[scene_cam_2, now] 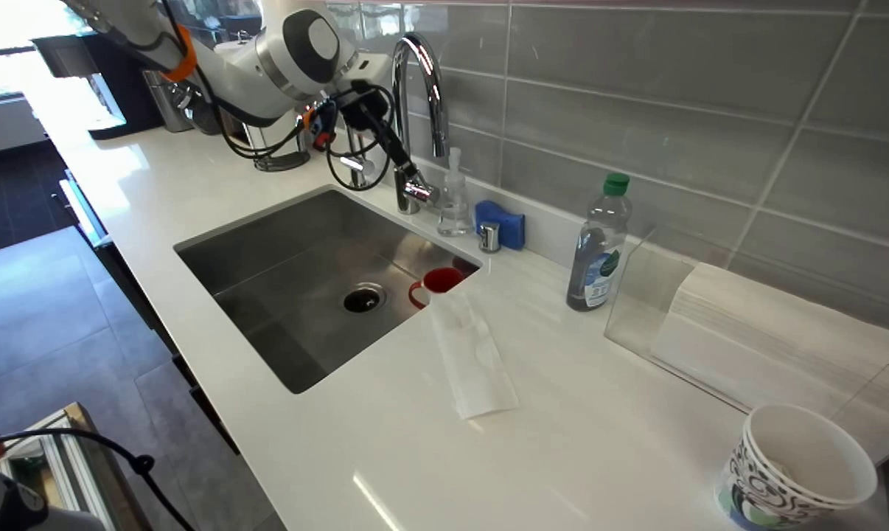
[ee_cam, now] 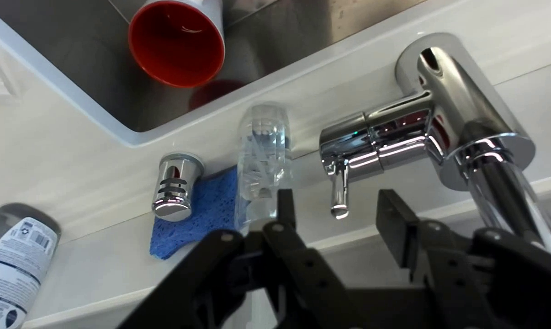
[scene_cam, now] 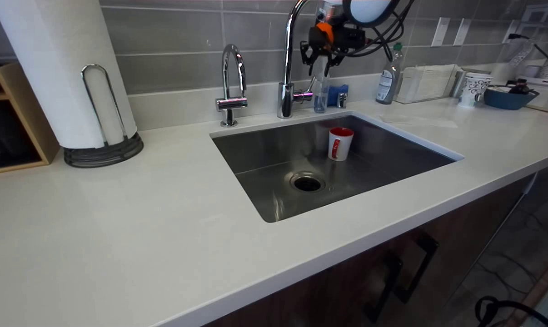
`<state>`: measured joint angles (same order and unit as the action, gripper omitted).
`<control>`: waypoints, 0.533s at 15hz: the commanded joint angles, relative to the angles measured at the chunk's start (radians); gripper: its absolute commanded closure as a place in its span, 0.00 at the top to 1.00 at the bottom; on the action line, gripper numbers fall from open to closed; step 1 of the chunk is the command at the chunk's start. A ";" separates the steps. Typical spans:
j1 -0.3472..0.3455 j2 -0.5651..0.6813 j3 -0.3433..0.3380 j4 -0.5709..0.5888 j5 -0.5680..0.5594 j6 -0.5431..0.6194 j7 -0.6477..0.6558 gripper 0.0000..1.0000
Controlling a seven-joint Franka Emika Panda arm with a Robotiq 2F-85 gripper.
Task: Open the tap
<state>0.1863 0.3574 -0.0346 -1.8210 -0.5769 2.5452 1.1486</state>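
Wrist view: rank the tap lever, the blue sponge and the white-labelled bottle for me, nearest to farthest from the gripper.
1. Tap lever: nearest, showing in the gap of the open gripper.
2. Blue sponge: left of that gap in the picture.
3. White-labelled bottle: farthest, at the picture's left edge.

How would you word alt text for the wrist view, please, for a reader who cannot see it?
The robot's black hand is open, and the lever of a chrome tap shows between its jaws. Left of the tap in the picture are a clear bottle, a blue sponge and a slotted chrome cap; at the top, a red-lined white mug sits in the metal sink.
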 commanded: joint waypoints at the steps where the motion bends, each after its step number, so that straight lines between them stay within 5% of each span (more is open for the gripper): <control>1: 0.039 0.060 -0.046 0.066 -0.025 0.032 0.031 0.47; 2: 0.045 0.070 -0.053 0.074 -0.024 0.036 0.032 0.43; 5: 0.061 0.094 -0.076 0.096 -0.022 0.037 0.034 0.56; 8: 0.068 0.113 -0.087 0.112 -0.013 0.032 0.025 0.54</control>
<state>0.2300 0.4324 -0.0928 -1.7513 -0.5769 2.5635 1.1486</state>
